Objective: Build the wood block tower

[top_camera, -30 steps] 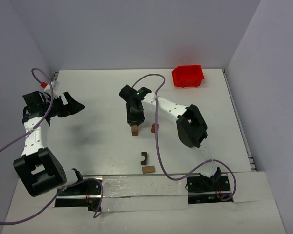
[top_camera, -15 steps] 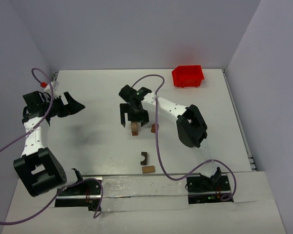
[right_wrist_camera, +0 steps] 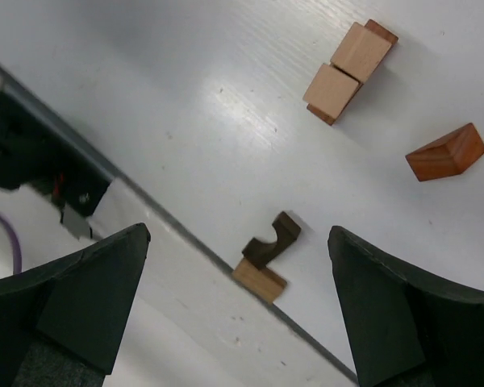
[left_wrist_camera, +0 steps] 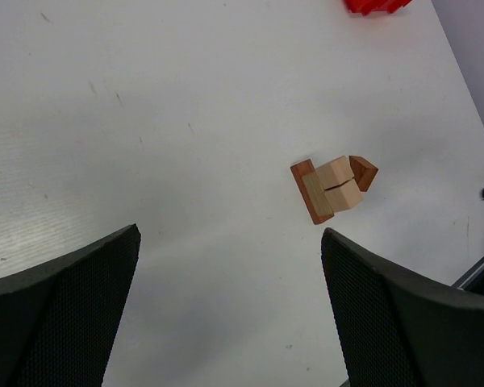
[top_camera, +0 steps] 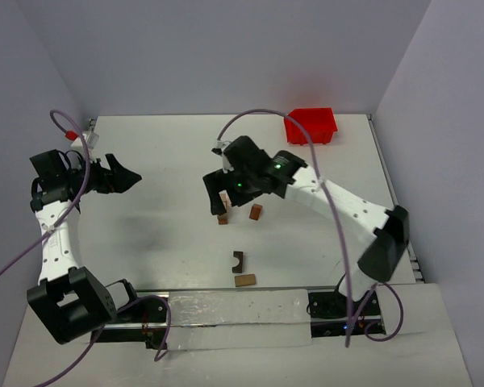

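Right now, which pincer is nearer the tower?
Right. The right pincer hangs well above the tower; the left pincer is far off to the left.

Your tower [top_camera: 223, 216]: two tan cubes joined to brown slab, mid-table. Reddish block [top_camera: 256, 212] just beside. Arch block [top_camera: 238, 260] and tan bar [top_camera: 244, 280] nearer you.

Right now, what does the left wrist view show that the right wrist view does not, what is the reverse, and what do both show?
Only left wrist: a corner of the red plastic bin at the top edge. Only right wrist: the dark brown wooden block with an arch notch and a tan flat wooden bar next to it. Both: the small tower of two tan wooden cubes and a brown piece, with a reddish-brown wooden block beside it.
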Motion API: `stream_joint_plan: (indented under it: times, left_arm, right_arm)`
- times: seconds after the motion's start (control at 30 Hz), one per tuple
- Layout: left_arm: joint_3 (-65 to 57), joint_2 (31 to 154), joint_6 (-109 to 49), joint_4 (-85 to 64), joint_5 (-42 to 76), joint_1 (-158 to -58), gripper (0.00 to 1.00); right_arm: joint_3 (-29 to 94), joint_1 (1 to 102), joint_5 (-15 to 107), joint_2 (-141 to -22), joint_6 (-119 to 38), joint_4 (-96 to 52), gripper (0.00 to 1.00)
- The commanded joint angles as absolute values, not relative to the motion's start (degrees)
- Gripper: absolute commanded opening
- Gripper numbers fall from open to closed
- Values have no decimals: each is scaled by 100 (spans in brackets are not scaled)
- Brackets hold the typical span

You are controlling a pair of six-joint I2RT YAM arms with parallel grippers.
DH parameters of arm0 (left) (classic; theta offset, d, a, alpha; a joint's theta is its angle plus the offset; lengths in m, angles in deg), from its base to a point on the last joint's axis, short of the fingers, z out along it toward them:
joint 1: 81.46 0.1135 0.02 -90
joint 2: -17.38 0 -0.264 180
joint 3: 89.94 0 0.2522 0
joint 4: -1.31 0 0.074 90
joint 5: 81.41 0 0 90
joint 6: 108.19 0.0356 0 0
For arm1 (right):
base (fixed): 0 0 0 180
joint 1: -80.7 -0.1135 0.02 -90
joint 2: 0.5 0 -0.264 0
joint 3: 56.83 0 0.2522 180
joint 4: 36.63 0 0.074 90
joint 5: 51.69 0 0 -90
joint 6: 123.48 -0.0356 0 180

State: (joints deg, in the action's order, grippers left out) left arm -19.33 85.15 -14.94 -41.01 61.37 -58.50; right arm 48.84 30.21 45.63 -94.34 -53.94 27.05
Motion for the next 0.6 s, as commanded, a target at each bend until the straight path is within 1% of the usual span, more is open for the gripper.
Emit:
stream_joint_plan:
  times: [0.0,0.07,0.17,0.27,0.43,0.57]
  left_arm:
    - [-1665,8108,-982,-4472,6368,-5811,99]
    - [-1668,8022,-733,-4656,6397,-5823,99]
    - [-1759,7775,33,-5118,6336,-5974,99]
    - [-1969,7532,451,-5315,5980,-6310,99]
    - [-2339,7234,485,-5168,5316,-7224,99]
    - [-2541,7015,317,-4948,5429,-7473,99]
  right_arm:
    - [4305,3395,5699,-8476,-3493,2533,100]
    - [4057,3519,5844,-8100,-2924,2543,100]
    - [3095,3640,5949,-7169,-2016,2483,100]
    - [2295,3645,6068,-6719,-1306,2425,99]
    - [1544,3573,6126,-6658,-1022,2160,94]
    - [1177,3505,6382,-6698,-920,1781,92]
